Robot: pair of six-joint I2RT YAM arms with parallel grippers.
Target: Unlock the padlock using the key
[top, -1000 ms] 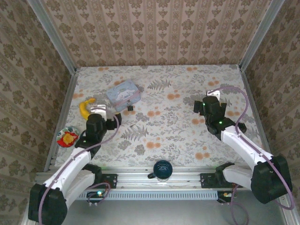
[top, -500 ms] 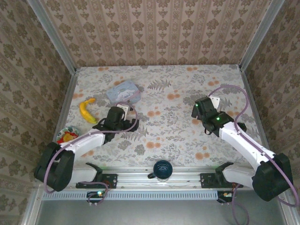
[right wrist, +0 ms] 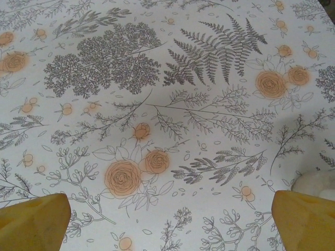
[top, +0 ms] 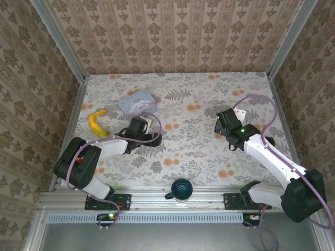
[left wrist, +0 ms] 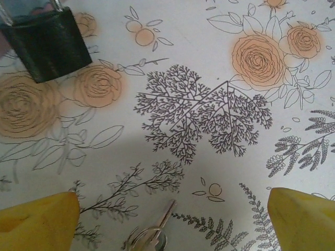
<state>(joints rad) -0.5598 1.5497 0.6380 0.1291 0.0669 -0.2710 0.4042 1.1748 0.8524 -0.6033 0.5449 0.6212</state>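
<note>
Padlock (left wrist: 49, 44) lies on the flowered bench (top: 199, 141), seen in the left wrist view at the upper left corner: a dark, blackish body, tilted, with the lower ends of its metal shackle running off the top edge. Well apart from it, at the bottom edge of the same view, the key (left wrist: 153, 235) rests flat on the bench, its blade pointing up and to the right and its ring partly cut off by the frame.

The left claw (left wrist: 170, 222) is spread, its yellow tips (left wrist: 36, 219) standing wide apart in the bottom corners. The key lies between them and touches neither. From above, the left claw (top: 152, 125) reaches low over the bench just in front of the pale blue tin (top: 137, 102), and the padlock cannot be made out there. A banana (top: 95, 123) lies to the left of the arm, and a dark mug (top: 181, 189) sits at the near edge between the two bases.

The right claw (top: 225, 121) hangs over the right half of the bench. In its own wrist view the right claw (right wrist: 167, 222) is spread wide above bare flowered cloth, with nothing between the tips.
</note>
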